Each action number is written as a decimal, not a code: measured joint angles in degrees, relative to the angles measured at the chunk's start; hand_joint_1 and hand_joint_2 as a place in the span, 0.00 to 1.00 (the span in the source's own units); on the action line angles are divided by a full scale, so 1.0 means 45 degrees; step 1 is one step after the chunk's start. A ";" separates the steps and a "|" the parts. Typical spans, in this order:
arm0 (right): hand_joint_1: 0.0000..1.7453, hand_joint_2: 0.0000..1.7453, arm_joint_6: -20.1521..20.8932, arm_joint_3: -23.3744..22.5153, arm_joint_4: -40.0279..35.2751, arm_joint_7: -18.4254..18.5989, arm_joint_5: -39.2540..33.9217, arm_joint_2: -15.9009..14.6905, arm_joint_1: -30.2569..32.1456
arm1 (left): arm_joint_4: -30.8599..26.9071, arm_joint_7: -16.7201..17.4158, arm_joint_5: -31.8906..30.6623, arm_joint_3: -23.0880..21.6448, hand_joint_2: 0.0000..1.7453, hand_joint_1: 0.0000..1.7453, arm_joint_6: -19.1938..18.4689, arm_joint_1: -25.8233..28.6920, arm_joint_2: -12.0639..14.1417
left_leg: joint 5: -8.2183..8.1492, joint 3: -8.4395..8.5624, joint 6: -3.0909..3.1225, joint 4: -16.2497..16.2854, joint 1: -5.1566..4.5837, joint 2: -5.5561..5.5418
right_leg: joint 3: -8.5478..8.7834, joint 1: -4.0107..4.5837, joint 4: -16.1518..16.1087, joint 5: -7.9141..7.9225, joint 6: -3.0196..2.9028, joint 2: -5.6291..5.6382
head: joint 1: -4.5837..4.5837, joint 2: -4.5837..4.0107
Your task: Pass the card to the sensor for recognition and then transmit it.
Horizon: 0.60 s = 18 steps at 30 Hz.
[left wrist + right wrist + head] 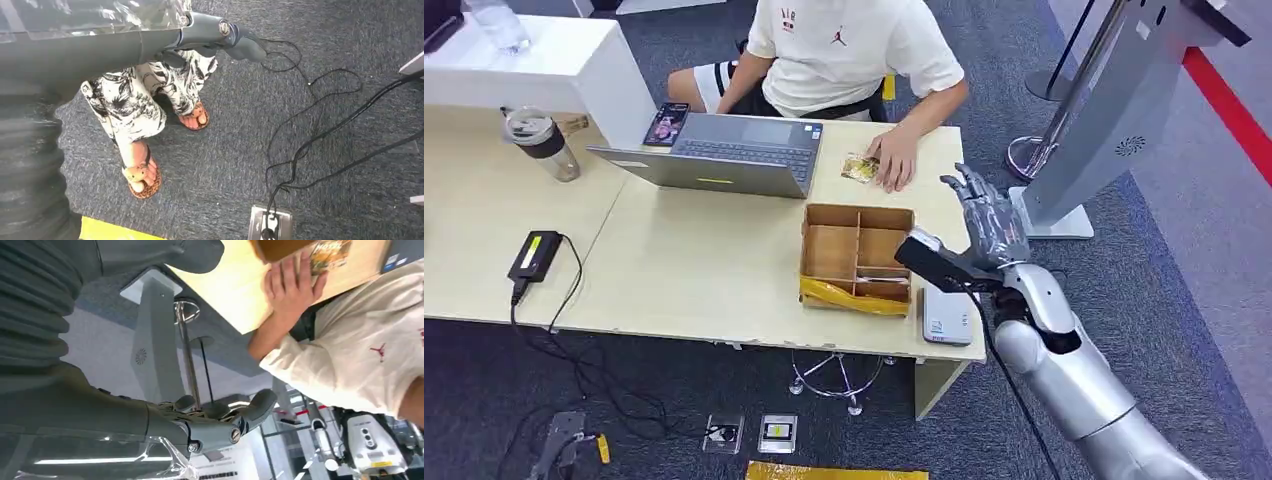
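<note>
At the desk's far right corner, the card lies under a person's hand, likely offered for pickup. Our right hand hovers nearby, fingers spread, empty; our left hand is open and empty.

Beige table, laptop, divided cardboard box, card, power adapter

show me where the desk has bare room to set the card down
Widest bare patch: between the charger and the box, in front of the laptop. A smaller one lies left of the charger. Crowded: the right end, with the person's hand on the card, the box and the right hand.
</note>
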 joint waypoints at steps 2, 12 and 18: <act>0.24 1.00 0.0048 0.0010 -0.0326 0.0029 0.0000 0.0005 0.0197 | 0.0000 0.0000 0.0015 -0.0010 1.00 0.00 0.0000 -0.0003 -0.0005 | 0.0000 0.0000 0.0000 0.0000 0.0000 0.0000 | 0.0001 0.0000 0.0000 0.0000 0.0000 0.0000 | 0.0000 0.0000; 0.26 1.00 0.0229 0.0039 -0.1235 -0.0005 0.0000 0.0005 0.0736 | 0.0000 0.0000 0.0068 -0.0087 1.00 0.00 -0.0005 -0.0003 -0.0005 | 0.0000 -0.0002 0.0000 0.0000 -0.0001 -0.0002 | 0.0004 -0.0002 -0.0001 0.0000 0.0000 -0.0001 | 0.0000 0.0000; 0.26 1.00 0.0593 0.0480 -0.2142 0.0743 0.0258 0.0281 0.1772 | 0.0000 -0.0039 0.0282 -0.0087 1.00 0.00 -0.0077 0.0027 0.0014 | -0.0001 -0.0018 -0.0001 -0.0003 0.0002 -0.0011 | -0.0001 0.0002 0.0003 -0.0003 -0.0003 -0.0015 | -0.0005 0.0000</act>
